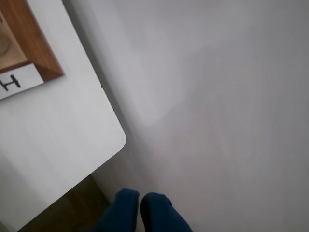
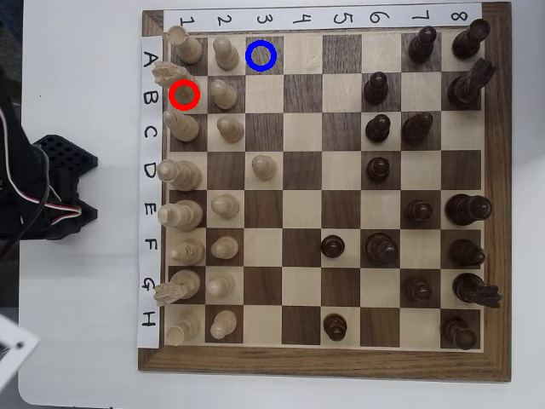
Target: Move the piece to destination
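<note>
Jaws (image 1: 140, 200) closed, empty, off board; piece (image 2: 168, 75) beside red ring (image 2: 184, 95).

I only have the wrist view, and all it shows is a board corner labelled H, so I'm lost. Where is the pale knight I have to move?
Observer: In the overhead view the pale knight is in column 1 at row B, on the square marked with the red ring.
Operator: And the target?
Observer: The blue-ringed square is a dark, unoccupied square at row A, column 3, up and to the right of the knight in that view.
Operator: Anything in between?
Observer: Yes, the A2 pawn and the B2 pawn, both pale, stand between the two.
</note>
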